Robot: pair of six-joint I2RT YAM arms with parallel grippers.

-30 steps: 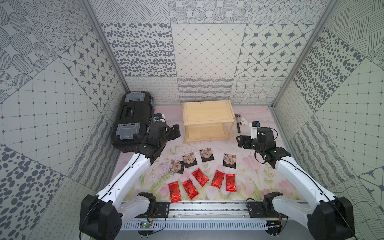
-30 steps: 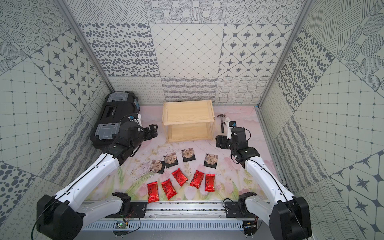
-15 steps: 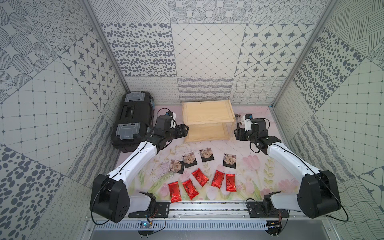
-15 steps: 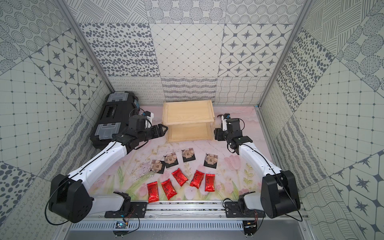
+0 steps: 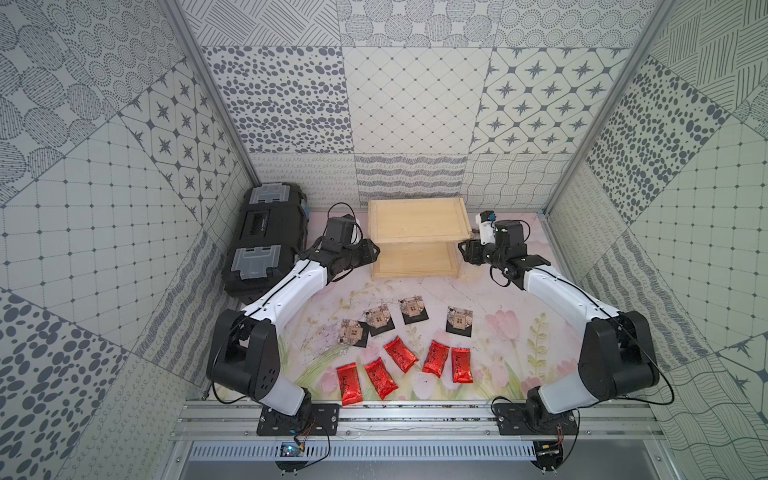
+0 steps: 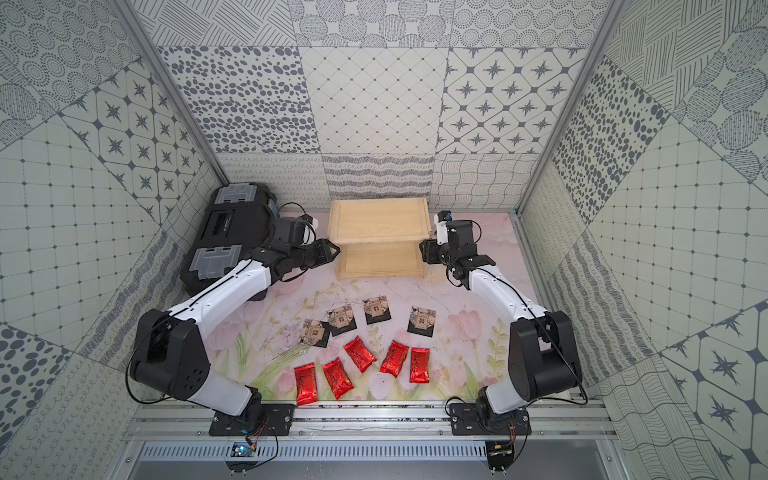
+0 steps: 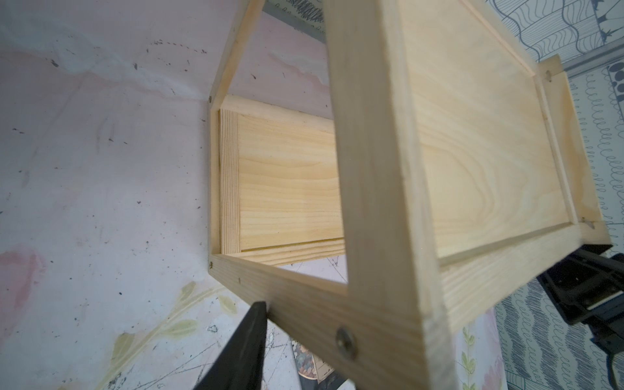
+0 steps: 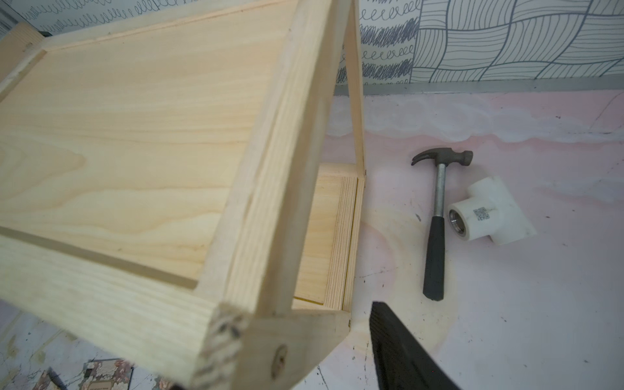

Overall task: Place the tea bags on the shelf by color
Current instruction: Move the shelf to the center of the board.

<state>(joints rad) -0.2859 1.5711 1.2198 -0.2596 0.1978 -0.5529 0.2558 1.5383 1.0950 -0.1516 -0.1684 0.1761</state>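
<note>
The pale wooden shelf (image 5: 417,220) (image 6: 378,220) stands at the back middle, both tiers bare. Several red tea bags (image 5: 400,354) lie in a row near the front, with several black tea bags (image 5: 413,309) just behind them. My left gripper (image 5: 374,253) is at the shelf's front left leg (image 7: 304,304). One black finger (image 7: 250,337) touches that leg; the other is hidden behind the wood. My right gripper (image 5: 463,251) straddles the front right leg (image 8: 304,337). Its visible finger (image 8: 388,337) stands a little off the wood.
A black toolbox (image 5: 266,237) with grey latches lies at the back left, close behind my left arm. A hammer (image 8: 437,219) and a white pipe fitting (image 8: 486,212) lie on the mat right of the shelf. Patterned walls close in on three sides.
Both arms have reached in to the shelf's front legs from either side. Both grippers' jaws have narrowed, the left one down onto its leg.
</note>
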